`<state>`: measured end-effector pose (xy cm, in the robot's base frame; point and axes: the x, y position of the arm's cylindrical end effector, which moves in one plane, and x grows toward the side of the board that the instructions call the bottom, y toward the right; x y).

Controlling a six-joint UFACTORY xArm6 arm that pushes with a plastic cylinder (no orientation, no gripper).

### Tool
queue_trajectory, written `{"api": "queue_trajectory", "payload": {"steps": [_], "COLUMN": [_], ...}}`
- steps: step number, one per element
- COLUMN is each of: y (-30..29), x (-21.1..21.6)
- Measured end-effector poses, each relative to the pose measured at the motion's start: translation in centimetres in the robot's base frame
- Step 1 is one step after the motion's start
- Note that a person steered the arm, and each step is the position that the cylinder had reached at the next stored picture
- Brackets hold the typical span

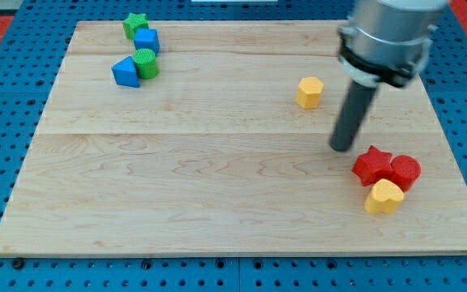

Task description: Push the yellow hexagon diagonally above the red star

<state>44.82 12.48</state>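
Observation:
The yellow hexagon [309, 92] stands right of the board's middle, toward the view's top. The red star [371, 165] lies at the view's lower right, touching a red cylinder [405, 171] on its right and a yellow heart [384, 197] just below. My tip [343, 148] rests on the board between them: below and right of the yellow hexagon, and just up-left of the red star, touching neither.
At the view's upper left sits a cluster: a green star [135, 23], a blue cube [146, 40], a green cylinder [145, 62] and a blue triangle block [125, 72]. The wooden board [217, 178] lies on a blue pegboard.

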Motion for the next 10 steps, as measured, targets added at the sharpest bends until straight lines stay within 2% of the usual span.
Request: {"api": "queue_trajectory", "payload": {"steps": [1, 2, 3, 4, 5, 6, 8, 9, 10], "y": [-10.1, -11.3, -4.2, 0.2, 5.5, 6.5, 6.0, 1.7, 1.4], "x": [-4.6, -9.9, -11.4, -10.1, -4.6, 0.2, -8.2, -7.7, -3.0]}}
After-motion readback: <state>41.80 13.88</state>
